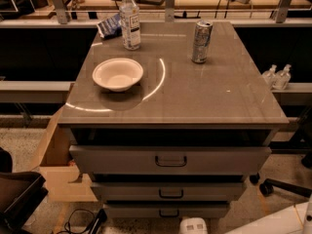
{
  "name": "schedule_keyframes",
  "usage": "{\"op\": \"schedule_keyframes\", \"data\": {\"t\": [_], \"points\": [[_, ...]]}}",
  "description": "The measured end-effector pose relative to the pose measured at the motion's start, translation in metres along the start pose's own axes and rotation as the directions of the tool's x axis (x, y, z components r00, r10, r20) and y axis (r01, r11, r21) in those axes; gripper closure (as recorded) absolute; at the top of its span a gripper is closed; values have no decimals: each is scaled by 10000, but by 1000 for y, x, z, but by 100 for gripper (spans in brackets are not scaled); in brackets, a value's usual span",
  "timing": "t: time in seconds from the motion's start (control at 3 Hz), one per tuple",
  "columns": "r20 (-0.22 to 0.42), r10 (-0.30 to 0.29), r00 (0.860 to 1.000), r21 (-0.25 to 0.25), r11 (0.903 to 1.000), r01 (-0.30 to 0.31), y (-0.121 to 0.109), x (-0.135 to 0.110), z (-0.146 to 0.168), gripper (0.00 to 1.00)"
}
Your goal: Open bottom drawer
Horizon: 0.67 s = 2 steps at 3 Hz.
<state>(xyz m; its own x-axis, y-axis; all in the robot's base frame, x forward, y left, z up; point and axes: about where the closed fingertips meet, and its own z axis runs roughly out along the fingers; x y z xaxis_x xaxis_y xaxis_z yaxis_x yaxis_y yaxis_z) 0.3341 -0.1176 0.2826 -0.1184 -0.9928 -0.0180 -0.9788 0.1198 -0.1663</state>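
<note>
The bottom drawer [146, 210] is the lowest of three grey drawer fronts under the table, with a small dark bar handle [168, 212] at its centre. It looks nearly flush under the middle drawer [126, 191]. My gripper [192, 225] shows only as a white rounded end at the bottom edge of the camera view. It sits just below and slightly right of the bottom drawer's handle. The white arm [275, 223] comes in from the lower right corner.
On the table top [219, 101] stand a white bowl [117, 74], a water bottle [129, 19], a can [201, 41] and a blue packet [108, 26]. The top drawer [117, 159] juts out furthest. A cardboard box [56, 169] lies at the left, and a chair base [282, 186] at the right.
</note>
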Motion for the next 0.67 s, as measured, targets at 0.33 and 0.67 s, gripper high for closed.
{"op": "schedule_keyframes", "data": {"t": [0.33,0.67], "points": [[155,-739,9971,1044,9919,719,-29,-14,13,0],[348,-1056,9938,1497,9837,993,-46,-24,23,0]]}}
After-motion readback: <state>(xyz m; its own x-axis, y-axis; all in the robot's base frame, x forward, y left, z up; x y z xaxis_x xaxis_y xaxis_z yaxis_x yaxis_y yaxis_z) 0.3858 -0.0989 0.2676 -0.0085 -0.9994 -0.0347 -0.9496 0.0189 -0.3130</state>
